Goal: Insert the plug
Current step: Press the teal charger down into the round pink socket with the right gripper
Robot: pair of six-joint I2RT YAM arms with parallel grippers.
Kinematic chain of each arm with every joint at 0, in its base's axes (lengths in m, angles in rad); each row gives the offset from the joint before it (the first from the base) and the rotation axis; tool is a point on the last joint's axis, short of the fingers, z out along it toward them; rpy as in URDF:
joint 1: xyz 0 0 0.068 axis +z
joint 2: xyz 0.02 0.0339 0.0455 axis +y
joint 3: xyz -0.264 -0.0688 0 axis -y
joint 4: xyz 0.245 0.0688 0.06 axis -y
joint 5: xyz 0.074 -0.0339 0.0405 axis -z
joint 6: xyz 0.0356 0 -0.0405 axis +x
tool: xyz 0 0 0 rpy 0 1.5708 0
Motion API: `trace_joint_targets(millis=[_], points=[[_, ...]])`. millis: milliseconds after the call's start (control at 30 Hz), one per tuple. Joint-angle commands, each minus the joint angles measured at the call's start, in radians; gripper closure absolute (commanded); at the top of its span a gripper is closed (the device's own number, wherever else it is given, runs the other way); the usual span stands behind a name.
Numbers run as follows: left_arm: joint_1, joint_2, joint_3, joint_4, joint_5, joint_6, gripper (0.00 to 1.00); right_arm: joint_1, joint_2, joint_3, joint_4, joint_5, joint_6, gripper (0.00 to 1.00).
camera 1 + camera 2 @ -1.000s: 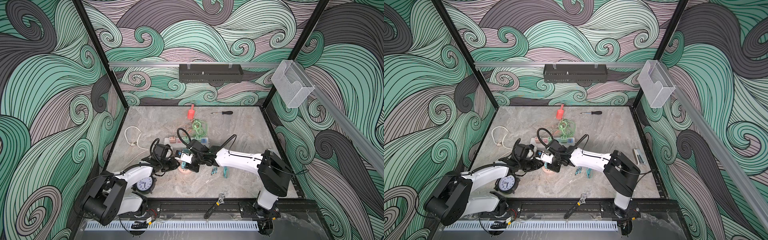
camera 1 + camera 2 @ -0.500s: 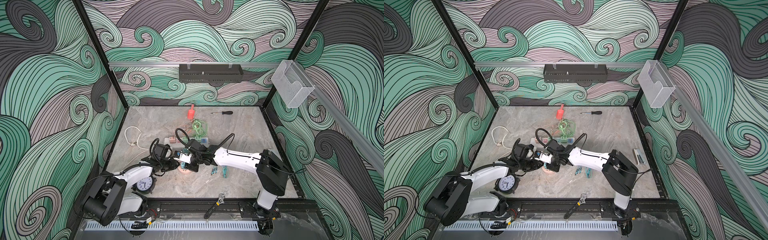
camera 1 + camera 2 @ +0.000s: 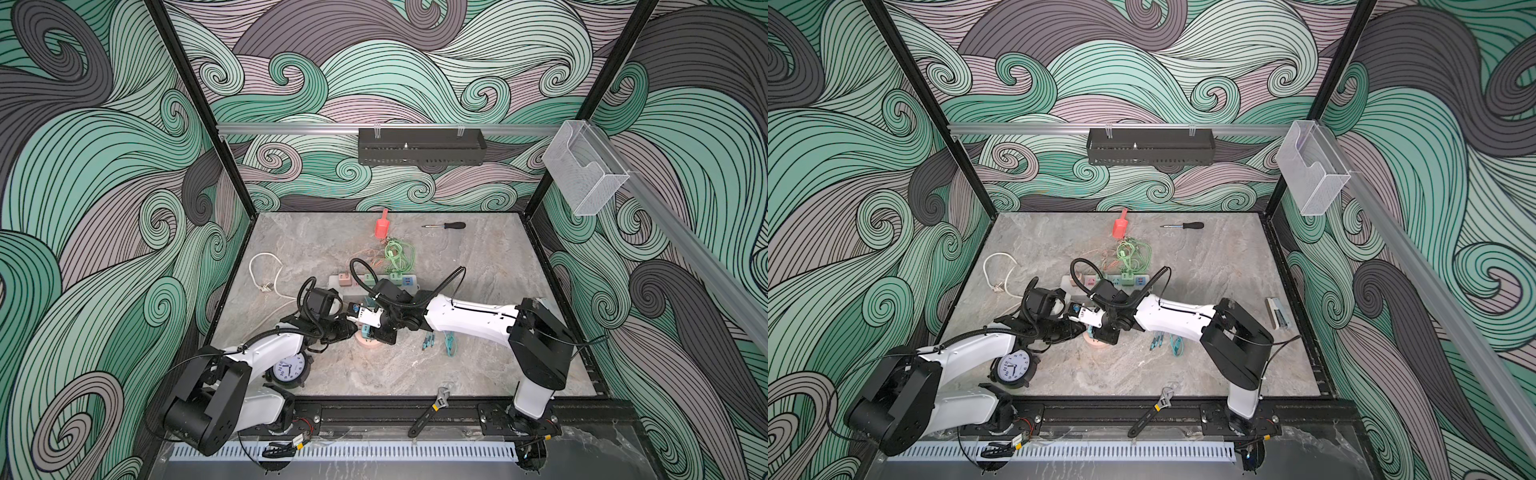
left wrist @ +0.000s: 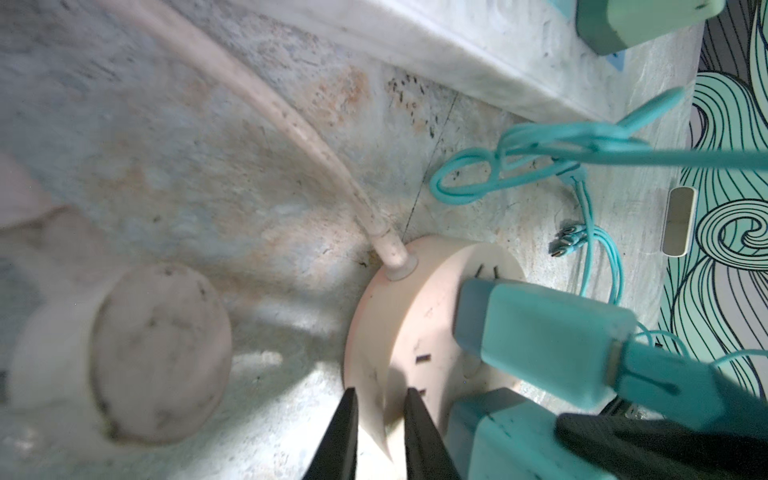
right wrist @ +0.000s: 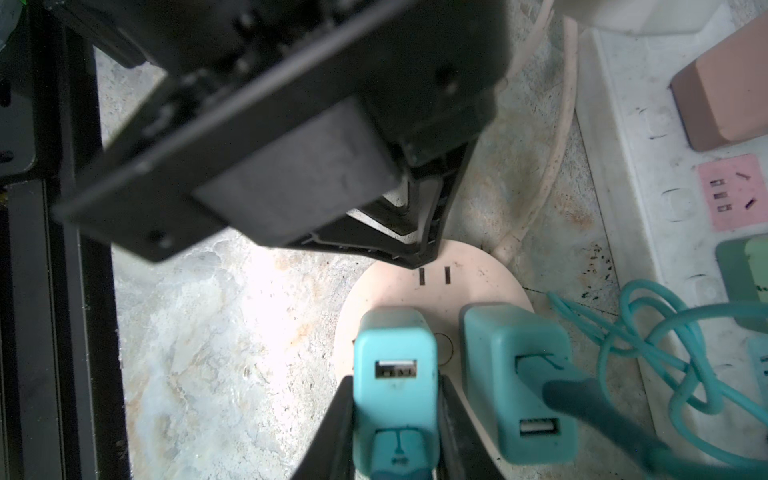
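A teal plug (image 5: 395, 365) stands upright on the round pale-pink socket hub (image 5: 478, 286), with my right gripper (image 5: 395, 399) shut on its sides. Its prongs are hidden, so I cannot tell how deep they sit. Beside it on the hub stands a second teal charger (image 5: 523, 374) with a cable in it. My left gripper (image 4: 380, 399) is shut on the rim of the hub (image 4: 415, 311). In both top views the two grippers (image 3: 368, 330) (image 3: 1081, 328) meet over the hub (image 3: 370, 343) at the table's front middle.
A white power strip (image 3: 345, 291) with several plugs lies just behind the hub. A teal cable (image 3: 449, 343) lies to its right and a clock (image 3: 286, 368) under the left arm. A wrench (image 3: 432, 409), screwdriver (image 3: 444, 225), red scoop (image 3: 381, 226) and stapler (image 3: 1279, 313) lie further off.
The right arm's wrist has eased slightly to the left. Both grips are unchanged and the left arm has also eased slightly to the left.
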Motion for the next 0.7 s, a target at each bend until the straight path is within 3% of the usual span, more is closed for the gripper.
trace_joint_targets(millis=[0,667], points=[[0.009,-0.02,-0.004,-0.023,-0.003,0.019,0.78,0.007,0.056,-0.001,-0.059,0.038,-0.004,0.9],[0.029,-0.082,0.001,-0.047,0.006,0.006,0.78,0.014,0.119,-0.063,-0.05,0.088,0.042,0.91]])
